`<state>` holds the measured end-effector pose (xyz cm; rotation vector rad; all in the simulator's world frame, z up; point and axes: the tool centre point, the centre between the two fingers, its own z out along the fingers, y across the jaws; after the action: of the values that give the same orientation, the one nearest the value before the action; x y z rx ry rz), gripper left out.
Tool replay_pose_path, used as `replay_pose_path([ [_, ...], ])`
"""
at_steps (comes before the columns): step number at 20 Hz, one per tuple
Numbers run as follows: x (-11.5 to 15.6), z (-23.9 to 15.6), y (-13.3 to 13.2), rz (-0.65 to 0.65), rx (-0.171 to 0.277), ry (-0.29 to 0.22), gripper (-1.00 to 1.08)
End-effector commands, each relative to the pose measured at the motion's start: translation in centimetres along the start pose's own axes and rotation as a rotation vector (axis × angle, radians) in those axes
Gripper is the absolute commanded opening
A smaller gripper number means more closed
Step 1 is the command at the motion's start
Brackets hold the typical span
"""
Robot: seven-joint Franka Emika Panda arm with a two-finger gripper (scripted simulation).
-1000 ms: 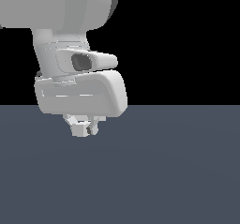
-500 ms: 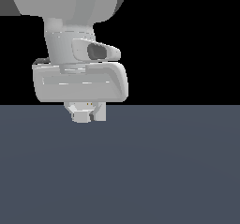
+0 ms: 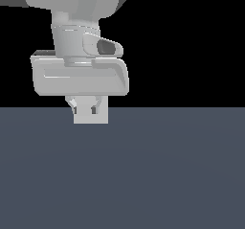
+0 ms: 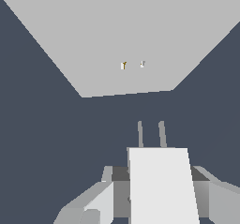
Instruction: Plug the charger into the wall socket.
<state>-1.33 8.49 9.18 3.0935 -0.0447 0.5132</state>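
Note:
The wrist view shows the charger (image 4: 161,185), a white block with two short grey prongs (image 4: 151,134) pointing at the wall socket (image 4: 126,35). My gripper (image 4: 157,175) is shut on the block, one finger on each side. The socket is a flat pale plate with two tiny holes (image 4: 132,65). A strip of dark floor lies between the prongs and the plate's lower edge. In the exterior view the gripper (image 3: 85,109) hangs under the hand, with a pale square patch (image 3: 101,117) behind its fingers. I cannot tell whether that patch is the charger or the socket.
A dark grey floor (image 3: 143,175) fills the lower half of the exterior view, with black background above it. The arm's big white hand (image 3: 79,77) blocks what lies behind it. Nothing else shows in either view.
The hand has turned about its upright axis and moved up in the exterior view. A pale square patch now shows more fully behind the fingers than before.

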Motion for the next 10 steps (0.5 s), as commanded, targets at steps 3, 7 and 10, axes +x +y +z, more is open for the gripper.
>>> replay_pose_path([
  [3,0.47,-0.38,-0.27,-0.049,0.017,-0.002,-1.0],
  [7,0.69,-0.56,-0.41,-0.074,0.026,-0.003,-1.0],
  [10,0.77,-0.62,-0.46,-0.084,0.029,-0.004,-1.0],
])
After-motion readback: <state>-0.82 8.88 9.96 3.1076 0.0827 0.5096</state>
